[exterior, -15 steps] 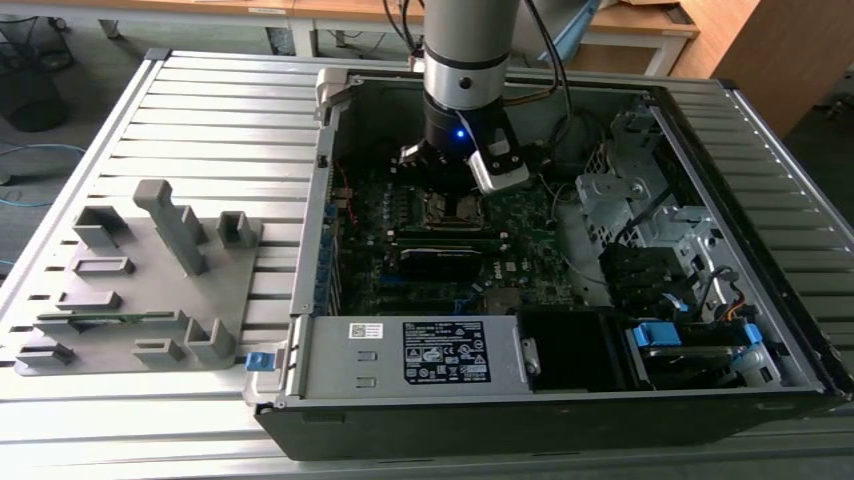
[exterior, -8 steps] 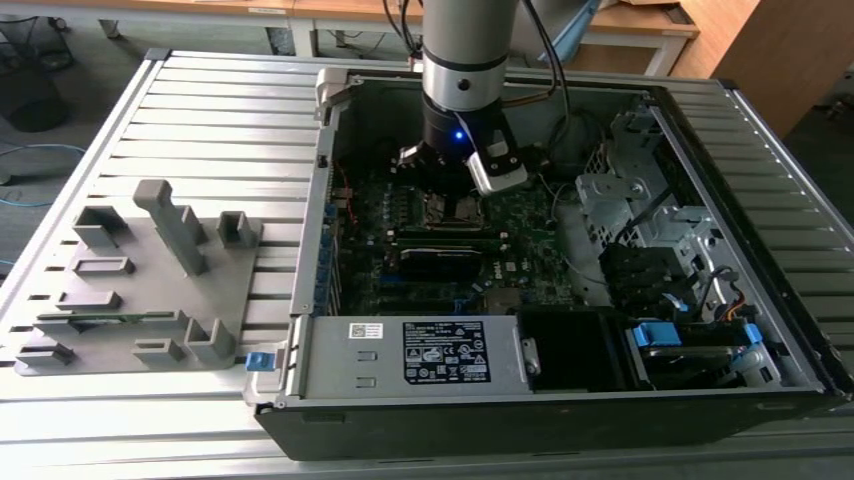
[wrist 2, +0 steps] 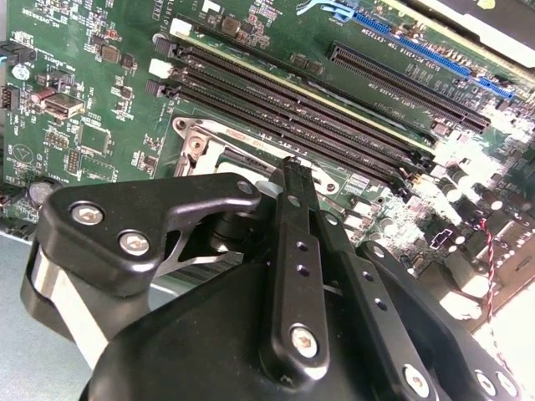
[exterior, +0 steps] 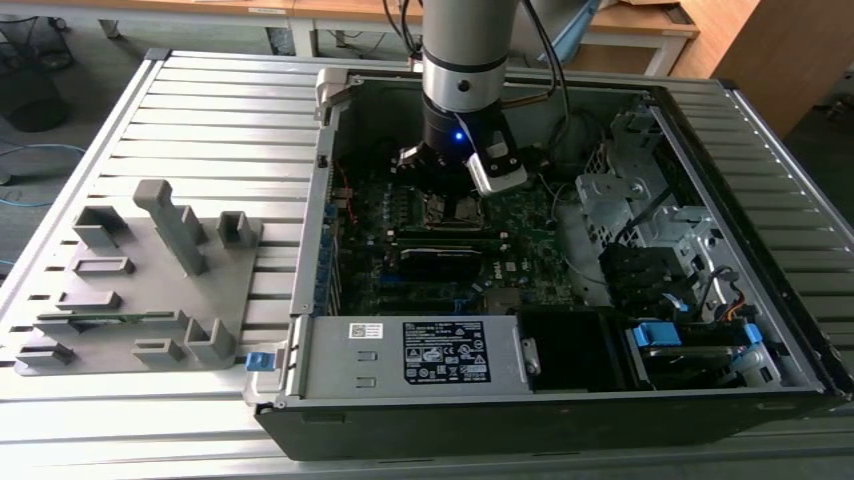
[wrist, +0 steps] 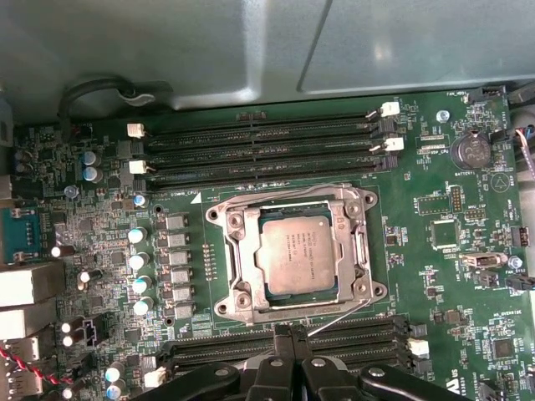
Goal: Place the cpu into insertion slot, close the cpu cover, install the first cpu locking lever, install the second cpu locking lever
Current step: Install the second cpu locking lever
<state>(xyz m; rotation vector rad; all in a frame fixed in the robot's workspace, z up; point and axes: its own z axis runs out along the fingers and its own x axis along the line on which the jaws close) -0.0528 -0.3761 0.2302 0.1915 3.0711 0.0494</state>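
Claw (wrist: 287, 334) shows narrow in both wrist views, its two fingers pressed together with nothing seen between them, the tips low over the near edge of the socket. Narrow tips suit pushing a thin wire rather than carrying a chip, which is probably why they sit that way.

Going left to right in the first wrist view: a row of small capacitors (wrist: 138, 261), then the cover (wrist: 242, 251), folded down flat as a frame. The cpu (wrist: 297, 257) lies square in the slot (wrist: 266, 294), its grey top showing through the cover's cut-out. So the seating and the closing look done. One lever (wrist: 338, 317) runs at a slant from the socket's corner toward the claw tips; whether they touch I cannot tell. It looks unlatched. A second thin rod (wrist: 276, 190) lies along the cover's far edge, between it and the memory slots (wrist: 259, 142); its latching is unclear. The green board (wrist: 451, 276) carries on past the socket.

From the exterior view's left: a wire bin (exterior: 27, 80) on the floor, a grey fixture (exterior: 147, 290) with upright holders, resting on a slatted metal table (exterior: 200, 120), then the open case (exterior: 307, 390) with the arm (exterior: 463, 40) reaching down into it, and drive bays (exterior: 667, 260). Wooden desks (exterior: 627, 20) stand behind.
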